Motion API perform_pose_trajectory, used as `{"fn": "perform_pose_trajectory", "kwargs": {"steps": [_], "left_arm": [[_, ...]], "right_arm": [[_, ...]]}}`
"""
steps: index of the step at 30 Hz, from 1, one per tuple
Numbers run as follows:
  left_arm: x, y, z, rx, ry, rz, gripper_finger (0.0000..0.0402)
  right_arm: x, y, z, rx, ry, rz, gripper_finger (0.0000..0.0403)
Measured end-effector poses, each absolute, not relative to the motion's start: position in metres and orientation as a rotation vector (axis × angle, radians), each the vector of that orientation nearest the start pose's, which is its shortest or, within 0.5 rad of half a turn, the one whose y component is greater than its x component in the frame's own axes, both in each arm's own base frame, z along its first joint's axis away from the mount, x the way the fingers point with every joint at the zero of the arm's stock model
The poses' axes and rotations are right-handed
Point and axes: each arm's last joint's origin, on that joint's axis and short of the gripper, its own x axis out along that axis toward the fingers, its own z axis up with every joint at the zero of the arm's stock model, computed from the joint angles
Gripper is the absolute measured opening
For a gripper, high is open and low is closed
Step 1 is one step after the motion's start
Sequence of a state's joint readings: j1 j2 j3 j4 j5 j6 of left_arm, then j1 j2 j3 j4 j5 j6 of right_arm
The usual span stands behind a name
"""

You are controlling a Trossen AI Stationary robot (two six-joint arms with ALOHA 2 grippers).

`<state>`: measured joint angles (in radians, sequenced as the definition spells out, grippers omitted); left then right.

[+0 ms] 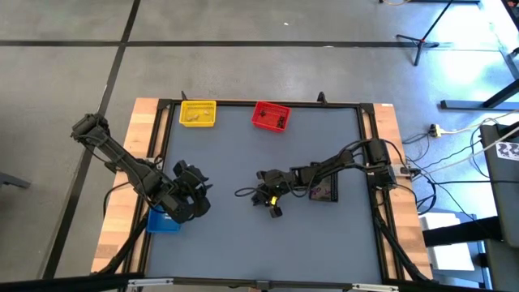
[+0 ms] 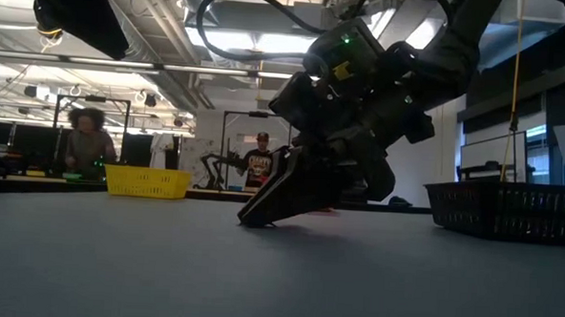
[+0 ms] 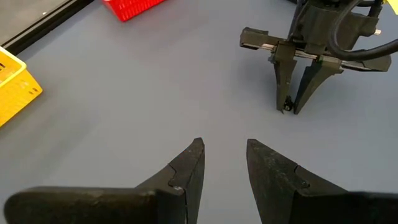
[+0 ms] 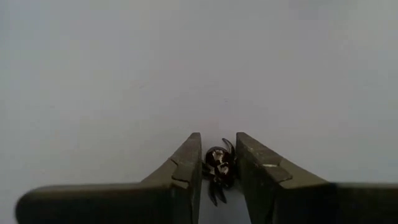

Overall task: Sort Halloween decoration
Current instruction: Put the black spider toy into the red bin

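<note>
My right gripper (image 4: 217, 138) points down at the middle of the blue-grey table (image 1: 243, 162), shut on one dark, spider-shaped trinket (image 4: 219, 168). Its fingertips (image 2: 251, 219) reach the table top, as the left wrist view also shows of this gripper (image 3: 291, 108). My left gripper (image 3: 224, 148) is open and touches nothing. It hovers over the table's left side (image 1: 193, 193), beside the blue bin (image 1: 162, 221). No other loose trinkets show on the table. My right gripper pinches the dark spider trinket's body (image 4: 217, 159) between its two fingers, coming from above and slanting toward the table's left. The trinket's legs (image 4: 214, 193) stick out between the fingers. It sits low at the table top; I cannot tell whether it is lifted.
The yellow bin (image 1: 197, 113) and red bin (image 1: 271, 116) stand along the far edge. The black bin (image 1: 323, 192) lies under my right arm, also seen in the low view (image 2: 509, 210). A wooden frame (image 1: 134, 162) borders the table. People stand in the room behind (image 2: 259, 162).
</note>
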<state>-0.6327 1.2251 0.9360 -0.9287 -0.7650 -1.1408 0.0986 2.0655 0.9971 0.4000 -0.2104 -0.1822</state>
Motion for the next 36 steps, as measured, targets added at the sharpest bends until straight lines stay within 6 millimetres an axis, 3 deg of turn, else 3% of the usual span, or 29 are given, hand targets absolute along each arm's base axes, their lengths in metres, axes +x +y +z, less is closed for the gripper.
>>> {"fn": "perform_pose_trajectory", "kwargs": {"steps": [12, 27, 36], "left_arm": [[0.184, -0.110, 0.256, -0.281, 0.713, 0.581, 0.0111], [0.184, -0.110, 0.256, -0.288, 0.722, 0.575, 0.0111], [0.184, -0.110, 0.256, -0.287, 0.722, 0.574, 0.0111]], "right_arm": [[0.404, 0.045, 0.109, -0.132, 0.676, 0.357, 0.0082], [0.429, 0.048, 0.149, -0.138, 0.750, 0.371, 0.0082], [0.441, 0.045, 0.180, -0.323, 0.832, 0.299, 0.0083]]}}
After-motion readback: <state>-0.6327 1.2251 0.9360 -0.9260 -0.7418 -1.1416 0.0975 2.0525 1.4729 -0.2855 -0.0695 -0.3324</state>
